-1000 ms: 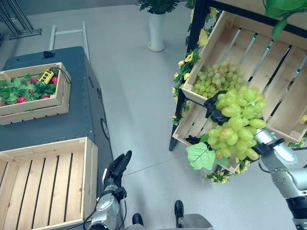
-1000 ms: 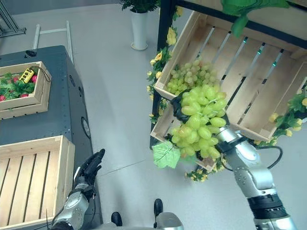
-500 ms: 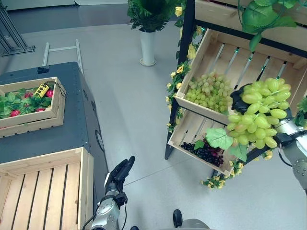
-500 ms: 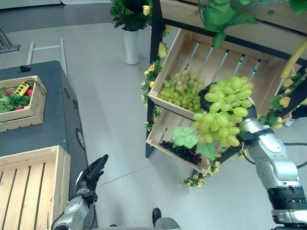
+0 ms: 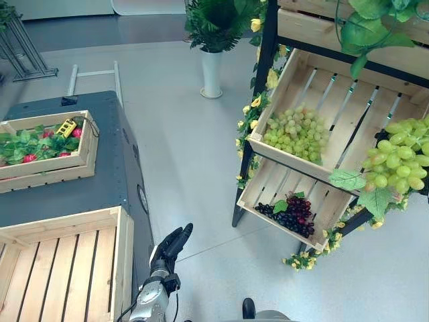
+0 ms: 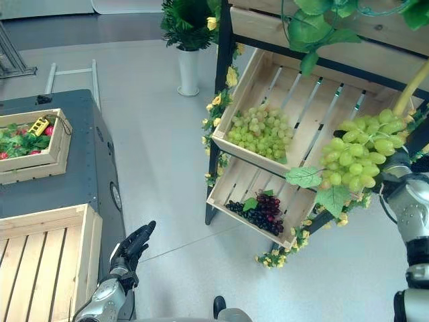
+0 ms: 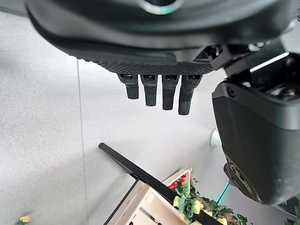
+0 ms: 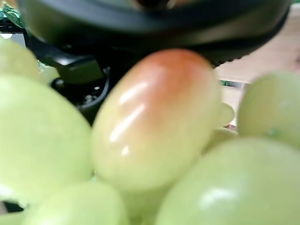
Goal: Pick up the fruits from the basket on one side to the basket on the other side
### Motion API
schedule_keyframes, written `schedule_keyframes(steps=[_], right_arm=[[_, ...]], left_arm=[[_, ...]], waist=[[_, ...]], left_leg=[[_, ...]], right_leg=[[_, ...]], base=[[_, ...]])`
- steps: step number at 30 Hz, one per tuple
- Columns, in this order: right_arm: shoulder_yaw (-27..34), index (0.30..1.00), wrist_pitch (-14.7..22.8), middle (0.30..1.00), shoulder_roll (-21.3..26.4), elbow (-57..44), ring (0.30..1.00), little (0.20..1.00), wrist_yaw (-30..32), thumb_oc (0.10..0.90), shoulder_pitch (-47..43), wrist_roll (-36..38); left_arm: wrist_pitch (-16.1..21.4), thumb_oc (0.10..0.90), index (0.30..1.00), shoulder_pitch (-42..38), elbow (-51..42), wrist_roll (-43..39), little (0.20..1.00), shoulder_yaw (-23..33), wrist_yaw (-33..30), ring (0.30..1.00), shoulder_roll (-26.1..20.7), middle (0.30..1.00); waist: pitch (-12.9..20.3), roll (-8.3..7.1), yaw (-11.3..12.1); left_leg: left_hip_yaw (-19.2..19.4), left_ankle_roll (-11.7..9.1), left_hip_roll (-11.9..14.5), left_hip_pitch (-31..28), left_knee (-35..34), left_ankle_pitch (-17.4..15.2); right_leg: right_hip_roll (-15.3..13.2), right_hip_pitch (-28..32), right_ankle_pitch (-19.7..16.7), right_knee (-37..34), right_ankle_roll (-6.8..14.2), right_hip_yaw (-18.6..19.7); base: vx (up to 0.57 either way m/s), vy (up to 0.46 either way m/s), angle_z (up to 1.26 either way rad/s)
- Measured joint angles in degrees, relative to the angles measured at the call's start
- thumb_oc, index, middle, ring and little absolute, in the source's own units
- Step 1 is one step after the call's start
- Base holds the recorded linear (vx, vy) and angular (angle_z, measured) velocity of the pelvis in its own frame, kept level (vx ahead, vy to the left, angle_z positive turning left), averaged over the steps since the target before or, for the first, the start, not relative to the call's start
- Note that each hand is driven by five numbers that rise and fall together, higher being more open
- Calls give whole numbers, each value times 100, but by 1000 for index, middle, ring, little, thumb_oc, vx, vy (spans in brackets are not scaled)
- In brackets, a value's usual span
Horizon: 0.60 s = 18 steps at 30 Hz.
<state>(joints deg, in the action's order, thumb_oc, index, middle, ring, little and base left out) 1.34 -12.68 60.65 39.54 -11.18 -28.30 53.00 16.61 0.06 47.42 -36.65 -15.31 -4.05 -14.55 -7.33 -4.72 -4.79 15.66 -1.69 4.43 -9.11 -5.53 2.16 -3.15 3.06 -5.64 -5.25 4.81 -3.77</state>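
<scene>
The green grape bunch [image 6: 358, 153] now hangs off to the robot's right, farther over than a second ago; the right hand [image 6: 397, 163] is hidden behind it, so I cannot tell its grip. The left hand [image 6: 133, 245] hangs relaxed, holding nothing. The crate [image 5: 60, 268] on the counter [image 5: 117, 184] is empty.

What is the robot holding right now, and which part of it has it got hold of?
The right robot hand carries a bunch of green grapes; the grapes hide the grip, so which part cannot be told. The left robot hand holds nothing.
</scene>
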Motion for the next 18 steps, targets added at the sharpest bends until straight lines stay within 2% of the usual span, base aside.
schedule_keyframes(steps=[4, 6, 9, 14, 18], right_arm=[[-277, 300, -204, 300, 149, 882, 300, 300, 131, 400, -802, -321], [-513, 300, -274, 300, 212, 1234, 300, 300, 197, 400, -1139, -334], [-693, 300, -338, 300, 227, 1441, 300, 300, 312, 400, -1454, -554], [-1332, 300, -403, 300, 225, 1644, 300, 300, 364, 400, -2068, -561], [-1347, 300, -402, 300, 206, 1640, 300, 300, 364, 400, -2134, -717]], left_arm=[[1, 800, 900, 31, 61, 8, 900, -26, 3, 900, -17, 900], [2, 800, 900, 34, 120, 8, 900, -25, 3, 900, -40, 900], [2, 800, 900, 34, 191, 9, 900, -24, 14, 900, -65, 900], [3, 800, 900, 39, 227, 25, 900, -25, 94, 900, -68, 900], [2, 800, 900, 38, 228, 38, 900, -30, 118, 900, -62, 900]], waist=[[2, -4, 240], [2, -4, 279], [2, -4, 306], [2, -4, 369], [2, -4, 479]], left_leg=[[-150, -11, -25, 35, 1, 9], [-173, -12, -28, 44, 1, 10], [-259, -8, -41, 79, 1, 15], [-294, -3, -47, 78, 1, 20], [-383, 1, -52, 97, 1, 43]], right_leg=[[-16, -1, -1, 1, 2, -55], [-20, 1, 0, 1, 3, -102], [-35, 1, 8, 1, 12, -146], [-42, 14, 10, 1, 13, -170], [-59, 39, 17, 0, 9, -291]], base=[[-13, -6, 7], [-4, 3, 6], [7, 10, 11], [1, 6, 2], [-9, 10, 10]])
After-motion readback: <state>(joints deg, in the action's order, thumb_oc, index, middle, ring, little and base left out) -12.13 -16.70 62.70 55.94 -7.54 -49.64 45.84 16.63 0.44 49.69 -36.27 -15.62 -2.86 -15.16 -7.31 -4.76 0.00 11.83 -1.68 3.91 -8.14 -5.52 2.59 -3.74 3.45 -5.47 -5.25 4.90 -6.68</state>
